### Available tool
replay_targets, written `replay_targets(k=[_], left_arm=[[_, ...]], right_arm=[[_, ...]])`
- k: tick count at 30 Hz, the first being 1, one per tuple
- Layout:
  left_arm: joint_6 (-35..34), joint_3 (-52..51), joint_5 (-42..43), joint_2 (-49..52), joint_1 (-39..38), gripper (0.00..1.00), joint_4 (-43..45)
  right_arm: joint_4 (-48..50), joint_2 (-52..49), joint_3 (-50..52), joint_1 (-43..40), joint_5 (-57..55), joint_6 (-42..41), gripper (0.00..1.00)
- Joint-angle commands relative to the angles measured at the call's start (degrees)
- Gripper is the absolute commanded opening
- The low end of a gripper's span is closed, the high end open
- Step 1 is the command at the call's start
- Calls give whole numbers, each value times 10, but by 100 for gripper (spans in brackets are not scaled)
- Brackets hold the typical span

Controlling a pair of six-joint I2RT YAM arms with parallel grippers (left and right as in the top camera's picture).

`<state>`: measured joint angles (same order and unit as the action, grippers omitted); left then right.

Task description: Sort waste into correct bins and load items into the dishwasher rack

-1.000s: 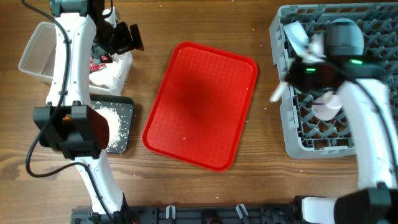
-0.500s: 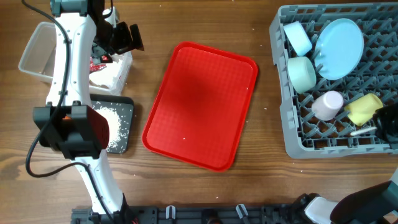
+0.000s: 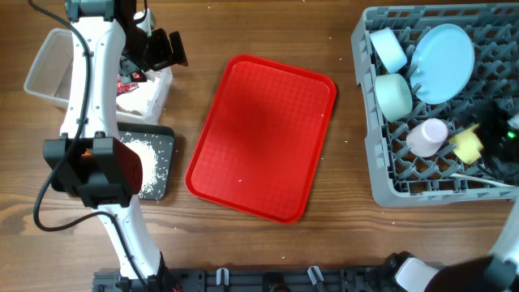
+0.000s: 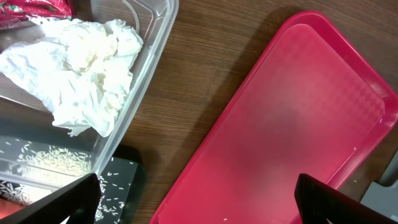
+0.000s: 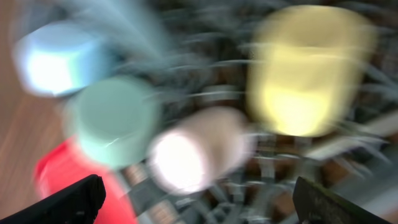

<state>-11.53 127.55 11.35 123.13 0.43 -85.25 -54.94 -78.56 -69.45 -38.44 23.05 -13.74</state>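
Note:
The grey dishwasher rack (image 3: 381,174) at the right holds a pale blue plate (image 3: 442,53), two bowls (image 3: 391,50) (image 3: 392,96), a pink cup (image 3: 427,136), a yellow cup (image 3: 465,146) and a white spoon (image 3: 478,174). My right gripper (image 3: 495,134) hovers open over the rack's right side. Its blurred wrist view shows the yellow cup (image 5: 305,68), the pink cup (image 5: 199,152) and the gripper (image 5: 199,208) holding nothing. At the left, my left gripper (image 3: 162,50) (image 4: 199,208) hangs open beside the clear tub (image 3: 45,73), which holds white tissue (image 4: 87,62) and a red wrapper (image 3: 130,79).
A flat red serving tray (image 3: 263,134) (image 4: 298,124) lies in the middle of the wooden table. The black tray (image 3: 158,166) (image 4: 121,186) with scattered rice grains (image 3: 146,158) sits just in front of the clear tub. The left arm reaches across both bins.
My right gripper has opened and moved from the rack's left edge to its right side, uncovering the dishes in it. The left arm has not moved.

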Motion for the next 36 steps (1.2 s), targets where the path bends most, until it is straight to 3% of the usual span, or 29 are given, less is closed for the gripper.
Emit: replay_targets(k=[1, 8, 11, 17, 21, 23, 28, 31, 36], left_arm=[[-9, -1, -3, 7, -2, 100, 0], [-9, -1, -3, 7, -2, 100, 0], [-9, -1, -3, 7, -2, 100, 0], [-9, -1, -3, 7, -2, 100, 0], [-9, -1, -3, 7, -2, 100, 0], [-9, -1, -3, 7, -2, 100, 0], [-9, -1, -3, 7, -2, 100, 0], [-9, -1, -3, 7, -2, 100, 0], [-9, -1, -3, 7, -2, 100, 0]], right_arm=[[5, 84, -9, 121, 45, 93, 100], [19, 169, -8, 500, -30, 82, 99], [50, 149, -8, 576, -52, -41, 100], [74, 119, -8, 580, -139, -43, 100], [162, 134, 12, 579, -258, -42, 100], [274, 204, 99, 557, -289, -32, 100], [511, 462, 403, 453, -164, -19, 100], [542, 620, 533, 426, -174, 35, 100], [545, 724, 633, 426, -212, 32, 100]])
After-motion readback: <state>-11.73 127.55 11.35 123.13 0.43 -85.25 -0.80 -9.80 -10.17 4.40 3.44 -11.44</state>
